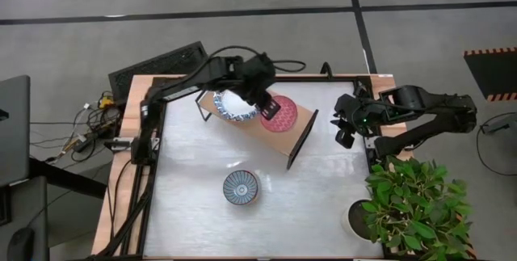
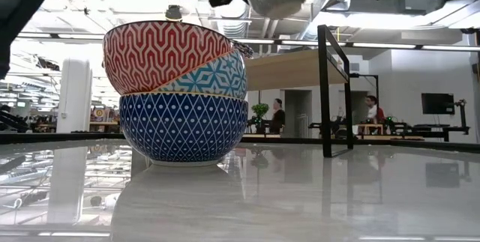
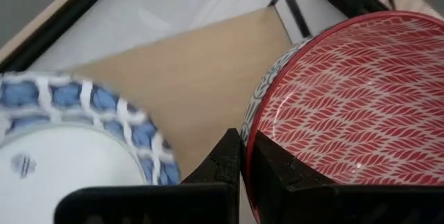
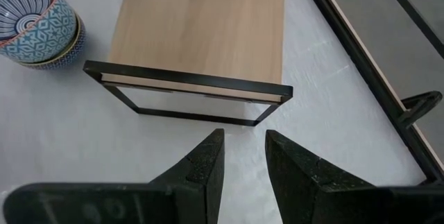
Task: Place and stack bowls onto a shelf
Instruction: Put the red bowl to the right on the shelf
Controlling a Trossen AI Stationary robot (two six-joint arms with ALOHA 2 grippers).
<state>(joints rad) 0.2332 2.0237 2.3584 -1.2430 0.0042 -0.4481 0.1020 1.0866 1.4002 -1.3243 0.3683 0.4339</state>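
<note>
One bowl sits on the shelf (image 1: 266, 124), which stands toward the table's (image 1: 323, 212) far edge: a white bowl with a blue patterned rim (image 1: 235, 106) at the left end, and a red patterned bowl (image 1: 279, 113) is held above the middle. From above we can see the left gripper (image 1: 260, 99) clearly over the shelf; its wrist view shows us its fingers (image 3: 232, 158) pressed together, holding the red bowl's rim, with bare board (image 3: 201, 64) beyond. A stack of bowls (image 1: 241, 187) stands near the table's middle; overhead we see only a blue striped inside, while the low view shows three nested: red zigzag (image 2: 169, 51) on top, teal (image 2: 214, 77), dark blue (image 2: 184, 126) beneath. The right gripper (image 1: 346, 128) waits at the table's right edge, beside the shelf's right end; its wrist view shows its fingers (image 4: 208, 161) apart, empty, facing the shelf's black end frame (image 4: 191, 89)
</note>
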